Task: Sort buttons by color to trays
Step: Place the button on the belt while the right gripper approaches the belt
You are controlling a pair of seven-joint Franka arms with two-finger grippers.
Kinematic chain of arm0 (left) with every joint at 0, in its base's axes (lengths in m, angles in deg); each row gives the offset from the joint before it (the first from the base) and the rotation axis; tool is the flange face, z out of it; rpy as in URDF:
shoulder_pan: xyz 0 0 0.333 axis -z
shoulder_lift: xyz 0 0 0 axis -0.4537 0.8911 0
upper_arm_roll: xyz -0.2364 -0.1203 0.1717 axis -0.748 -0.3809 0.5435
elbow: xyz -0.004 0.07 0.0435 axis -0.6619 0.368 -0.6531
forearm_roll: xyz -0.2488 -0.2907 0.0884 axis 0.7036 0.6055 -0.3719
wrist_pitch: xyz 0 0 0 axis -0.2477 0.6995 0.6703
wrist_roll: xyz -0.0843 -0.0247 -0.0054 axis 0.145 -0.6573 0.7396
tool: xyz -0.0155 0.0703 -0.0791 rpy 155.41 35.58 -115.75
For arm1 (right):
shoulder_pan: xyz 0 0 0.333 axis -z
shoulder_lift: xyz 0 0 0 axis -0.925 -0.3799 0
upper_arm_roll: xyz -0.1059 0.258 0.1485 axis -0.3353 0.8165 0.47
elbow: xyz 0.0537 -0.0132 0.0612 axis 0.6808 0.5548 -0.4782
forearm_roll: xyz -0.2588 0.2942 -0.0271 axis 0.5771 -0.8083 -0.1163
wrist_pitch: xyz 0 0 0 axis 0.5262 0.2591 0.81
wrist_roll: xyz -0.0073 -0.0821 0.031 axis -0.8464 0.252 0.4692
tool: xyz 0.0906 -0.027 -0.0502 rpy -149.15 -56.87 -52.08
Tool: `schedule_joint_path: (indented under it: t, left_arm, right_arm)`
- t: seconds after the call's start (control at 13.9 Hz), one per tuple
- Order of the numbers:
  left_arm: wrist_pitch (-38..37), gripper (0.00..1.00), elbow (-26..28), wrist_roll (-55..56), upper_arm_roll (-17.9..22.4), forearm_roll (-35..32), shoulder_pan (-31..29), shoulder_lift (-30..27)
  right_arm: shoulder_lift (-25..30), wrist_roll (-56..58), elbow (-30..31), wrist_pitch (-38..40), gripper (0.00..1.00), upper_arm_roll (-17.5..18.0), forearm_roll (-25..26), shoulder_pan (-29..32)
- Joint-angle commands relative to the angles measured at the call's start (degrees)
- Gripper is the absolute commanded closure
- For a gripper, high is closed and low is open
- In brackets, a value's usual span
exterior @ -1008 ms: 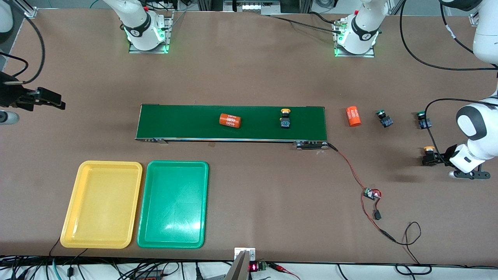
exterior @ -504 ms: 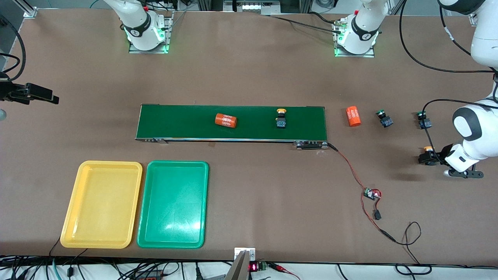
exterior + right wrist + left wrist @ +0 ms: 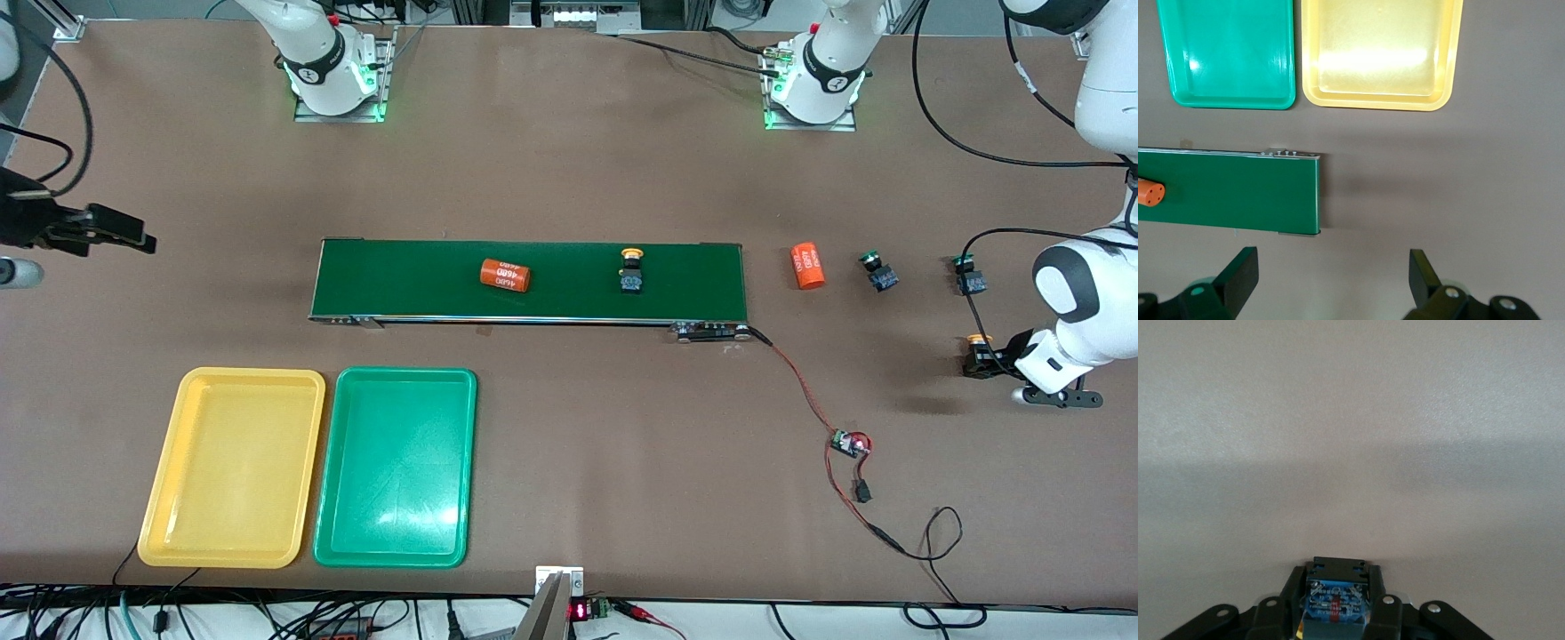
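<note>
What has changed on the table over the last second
The orange cylinder and the yellow-capped button on the conveyor belt rode toward the right arm's end. The left gripper has just closed on another yellow-capped button; the right gripper stays open. Trays and off-belt parts stayed put.

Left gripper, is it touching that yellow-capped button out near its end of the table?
Touching. In the left wrist view the left gripper has its fingers closed against both sides of the yellow-capped button; the front view shows it held too.

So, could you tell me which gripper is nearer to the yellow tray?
Right. The right gripper hangs open over bare table, off the belt's end by the yellow tray; the left gripper holds a yellow-capped button at the table's left-arm end.
</note>
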Motion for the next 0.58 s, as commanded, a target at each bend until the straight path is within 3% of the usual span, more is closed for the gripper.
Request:
schedule_joint_path:
  t: [0.0,0.22,0.5]
  left_arm:
    - [-1.0,1.00,-0.3,-0.6,-0.3,-0.4,0.0,-1.2]
    - [-7.9,1.00,0.1,-1.1,-1.2,-0.5,0.0,-5.8]
    - [-24.9,1.00,0.1,3.5,-6.0,-0.3,1.9,-12.3]
  right_arm:
    - [6.7,-4.6,8.5,-5.0,0.00,0.1,-0.9,-2.4]
    - [12.7,-6.8,18.7,-10.8,0.00,1.4,-0.7,-4.7]
    - [19.9,-13.0,34.4,-23.5,0.00,10.8,-0.5,-4.6]
